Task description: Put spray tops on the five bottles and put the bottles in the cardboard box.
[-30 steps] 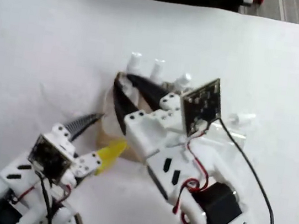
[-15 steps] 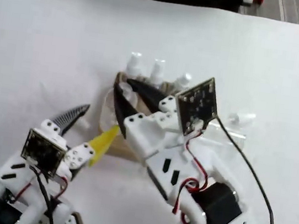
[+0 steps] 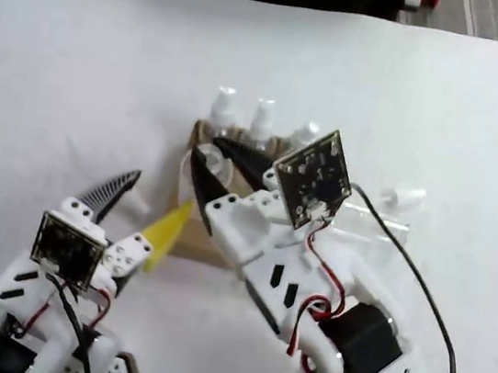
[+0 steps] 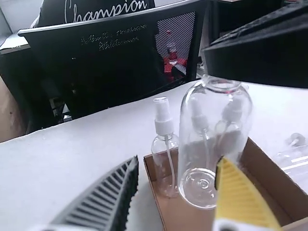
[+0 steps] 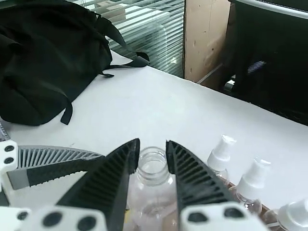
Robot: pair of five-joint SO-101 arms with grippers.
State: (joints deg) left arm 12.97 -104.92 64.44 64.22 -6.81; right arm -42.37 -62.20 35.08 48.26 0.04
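Note:
A clear bottle without a top (image 5: 153, 169) hangs upright over the cardboard box (image 3: 187, 241), and my right gripper (image 5: 151, 156) is shut on its neck. From the left wrist the same bottle (image 4: 214, 139) shows just above the box floor (image 4: 183, 216). Three bottles with white spray tops (image 3: 264, 114) stand along the box's far side; two of them (image 4: 163, 139) show behind the held bottle. My left gripper (image 3: 160, 194) is open beside the box's left edge, its grey finger (image 4: 103, 199) and yellow finger (image 4: 240, 197) apart with nothing between them.
A loose white spray top (image 3: 404, 195) and a clear bottle lying down (image 3: 378, 225) are on the white table right of the box. A black bag (image 5: 48, 57) lies at the far table edge. A black chair (image 4: 110, 53) stands beyond the table.
My left gripper has moved a little to the left, staying open. My right gripper has shifted slightly left with the bottle.

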